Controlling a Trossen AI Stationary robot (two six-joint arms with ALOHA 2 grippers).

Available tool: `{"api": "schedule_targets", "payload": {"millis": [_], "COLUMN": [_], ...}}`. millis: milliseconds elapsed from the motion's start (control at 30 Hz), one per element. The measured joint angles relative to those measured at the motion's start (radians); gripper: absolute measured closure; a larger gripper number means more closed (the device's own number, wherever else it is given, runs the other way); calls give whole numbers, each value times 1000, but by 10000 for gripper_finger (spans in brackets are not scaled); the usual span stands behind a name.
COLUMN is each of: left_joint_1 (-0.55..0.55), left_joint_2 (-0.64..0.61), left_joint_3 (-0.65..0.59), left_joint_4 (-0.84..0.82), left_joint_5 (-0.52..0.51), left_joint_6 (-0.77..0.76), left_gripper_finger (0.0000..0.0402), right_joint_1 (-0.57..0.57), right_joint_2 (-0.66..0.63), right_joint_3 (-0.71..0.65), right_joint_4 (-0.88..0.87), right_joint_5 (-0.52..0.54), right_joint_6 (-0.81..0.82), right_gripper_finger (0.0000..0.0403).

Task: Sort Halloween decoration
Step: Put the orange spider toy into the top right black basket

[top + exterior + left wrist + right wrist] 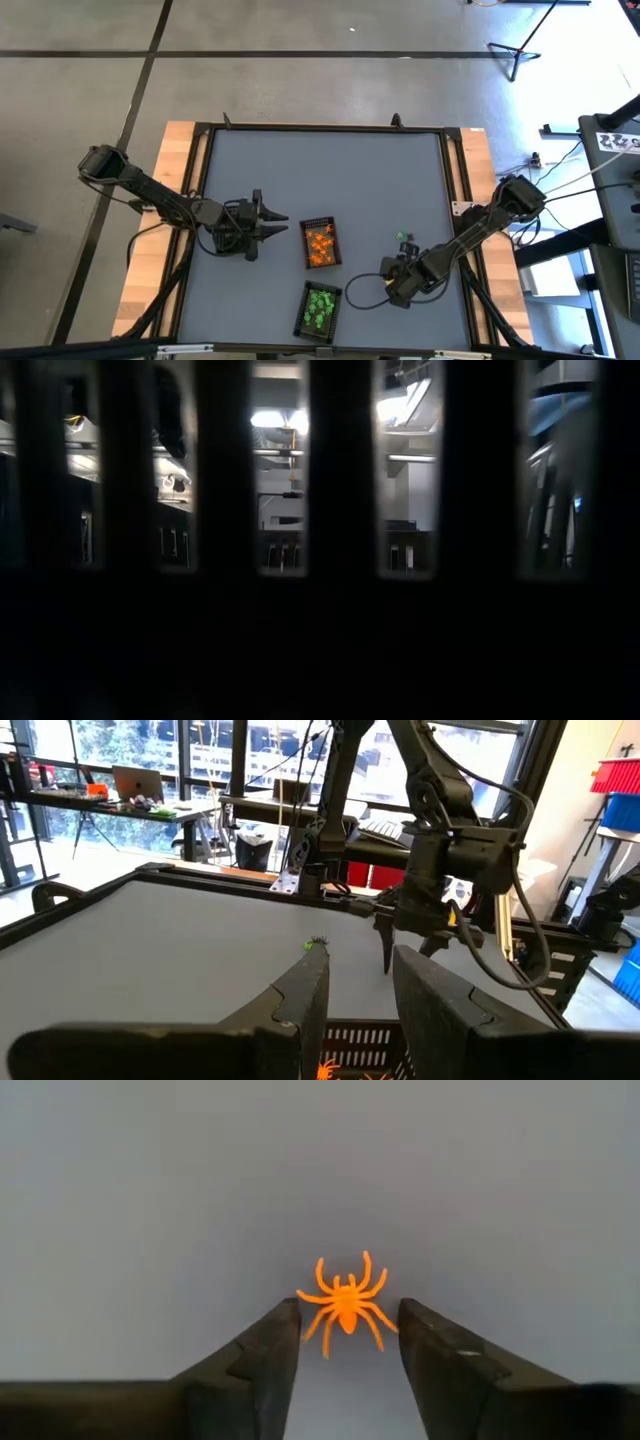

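Two small dark rectangular trays sit near the middle of the grey desk (330, 180) in the high view. One dark tray (320, 243) holds a heap of bright orange plastic trinkets (319, 246); the other dark tray (321, 309), nearer the desk's front edge, holds a heap of bright green plastic trinkets (319, 307). A loose green trinket lies on the bare desk between the orange tray and the right arm.

Beside the green tray, the right gripper (392, 283) hangs low over the desk. Its wrist view shows the two dark fingers (262, 1350) spread apart, with a tiny bright orange plastic spider (346, 1302) lying flat on the grey surface just ahead of the gap between them. Neither finger clearly touches the spider, though its outer legs reach close to both tips.

Just beside the orange tray, the left gripper (272, 226) points toward it. Its fingers (305, 995) stand partly apart with nothing between them, and the slotted rim of the orange tray shows below them in its wrist view. The same view shows the right arm farther off and one small green trinket (316, 944) on the desk.

Dark upright bars fill the low view, hiding the desk.
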Motion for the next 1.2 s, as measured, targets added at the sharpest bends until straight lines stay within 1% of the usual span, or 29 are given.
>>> {"api": "schedule_targets", "payload": {"millis": [67, 133, 333, 400, 533, 600, 700, 833, 967, 1100, 1200], "left_joint_1": [0, 0, 0, 0, 0, 0, 0, 0, 0, 0, 0], "left_joint_2": [0, 0, 0, 0, 0, 0, 0, 0, 0, 0, 0], "left_joint_3": [0, 0, 0, 0, 0, 0, 0, 0, 0, 0, 0], "left_joint_4": [0, 0, 1, 1, 1, 1, 1, 0, -3, -7, -18], "left_joint_5": [0, 0, 0, 0, 0, 0, 0, 0, 0, 0, 0], "left_joint_6": [0, 0, 0, 0, 0, 0, 0, 0, 0, 5, 7], "left_gripper_finger": [295, 295, 295, 295, 295, 295, 295, 295, 295, 295, 295], "right_joint_1": [0, 0, 0, -1, -1, -8, -32, -83, -150, -227, -274], "right_joint_2": [3, -1, -61, -83, -122, -131, -150, -172, -190, -192, -193], "right_joint_3": [0, 0, -9, -12, -9, -9, -9, -9, 16, 102, 165], "right_joint_4": [-4, -4, -34, -47, -78, -89, -93, -84, -81, -73, 0], "right_joint_5": [-4, -6, 26, 46, 79, 92, 97, 100, 133, 181, 196], "right_joint_6": [-1, -6, -12, -12, -10, -11, -17, -75, -171, -312, -431], "right_gripper_finger": [246, 275, 379, 396, 389, 395, 400, 401, 401, 402, 402]}}
